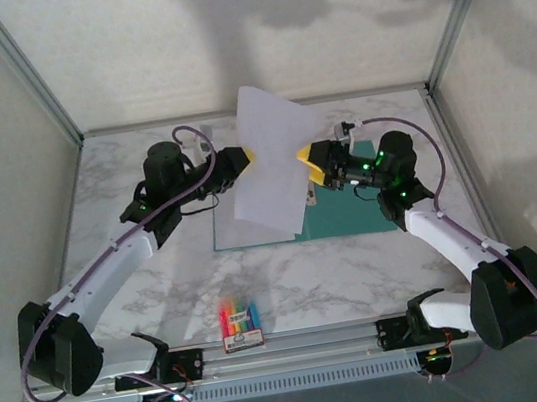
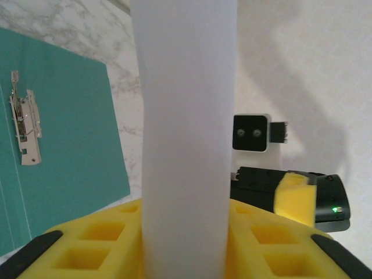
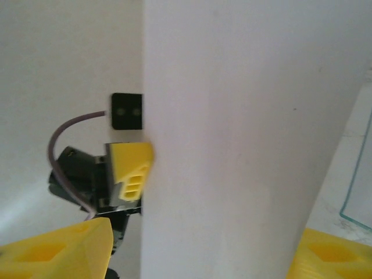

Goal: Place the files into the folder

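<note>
Crayon box point(image 1: 240, 327) sits at six o'clock. Beyond it the folder point(image 1: 357, 216) lies open and flat, a metal clip point(image 2: 23, 119) on its panel. The files point(image 1: 273, 160) hang raised above its nine o'clock side, not inside. The left gripper point(image 1: 247, 156) pinches them, and the right gripper point(image 1: 305, 162) stands wide around them.

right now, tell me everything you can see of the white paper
The white paper is plain, thin and unmarked. It is held up off the table, tilted and slightly bowed, above the open teal folder. The left gripper pinches one side edge. The right gripper straddles the opposite edge with its jaws apart. Whether it is one sheet or several cannot be told.
</note>
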